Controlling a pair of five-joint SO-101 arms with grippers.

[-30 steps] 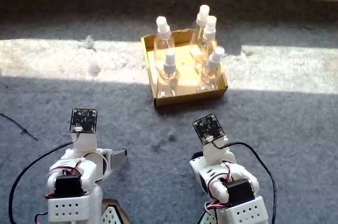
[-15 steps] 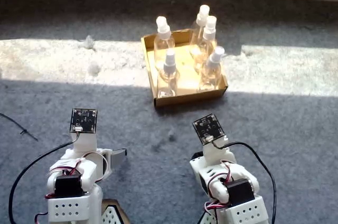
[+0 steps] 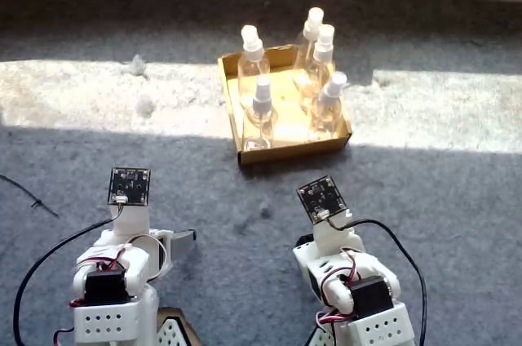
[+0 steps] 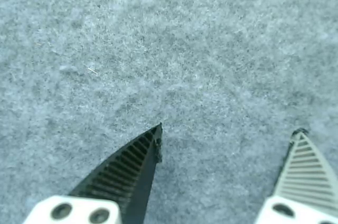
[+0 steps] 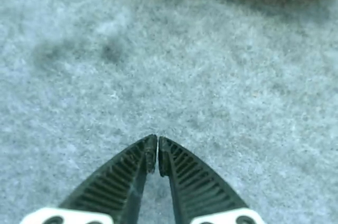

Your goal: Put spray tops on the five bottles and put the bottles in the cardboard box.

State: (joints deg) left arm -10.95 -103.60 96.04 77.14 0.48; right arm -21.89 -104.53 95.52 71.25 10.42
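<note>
Bottles (image 3: 261, 108), five, capped, crowd upright in box (image 3: 285, 153). Left fingers (image 4: 132, 176) spread, right fingers (image 5: 134, 176) pressed together, both empty, well back. Risk: tall bottles topple if box gets nudged.

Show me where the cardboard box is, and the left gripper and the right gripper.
cardboard box (image 3: 294, 150), high view, on its near side wall.
left gripper (image 4: 229, 129), left wrist view, midway between its spread fingertips.
right gripper (image 5: 157, 138), right wrist view, where its closed fingertips meet.
</note>
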